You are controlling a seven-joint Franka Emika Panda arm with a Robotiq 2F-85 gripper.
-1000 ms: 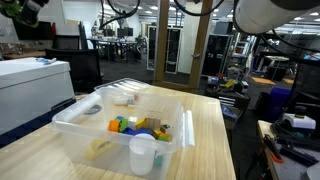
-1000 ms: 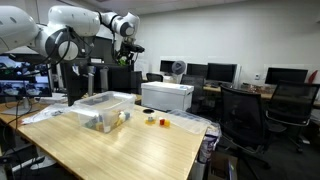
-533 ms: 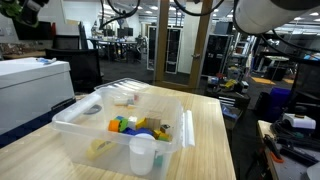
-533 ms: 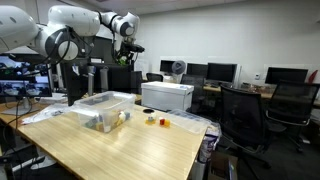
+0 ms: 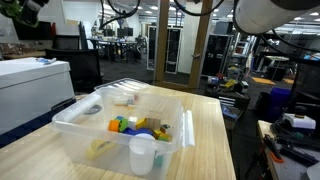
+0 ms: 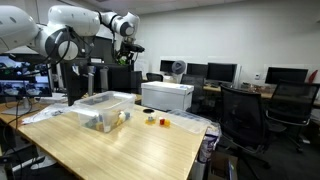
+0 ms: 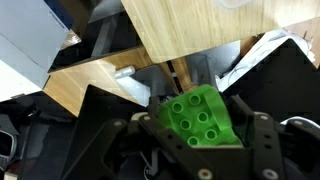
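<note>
Wrist view showed your gripper (image 7: 203,132) partly closed, clamping a green studded building block (image 7: 198,108) between its fingers. In an exterior view it hung high above the wooden table (image 6: 150,150), well apart from the clear plastic bin (image 6: 100,98). You seemed mid-carry; setting the block down would call for a long, well-aligned descent.

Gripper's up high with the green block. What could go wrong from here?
1. The gripper holds the block high, near the table edge; a slip would likely send it to the floor.
2. The bin sits far below and aside; a release from here would probably miss or bounce out.
</note>
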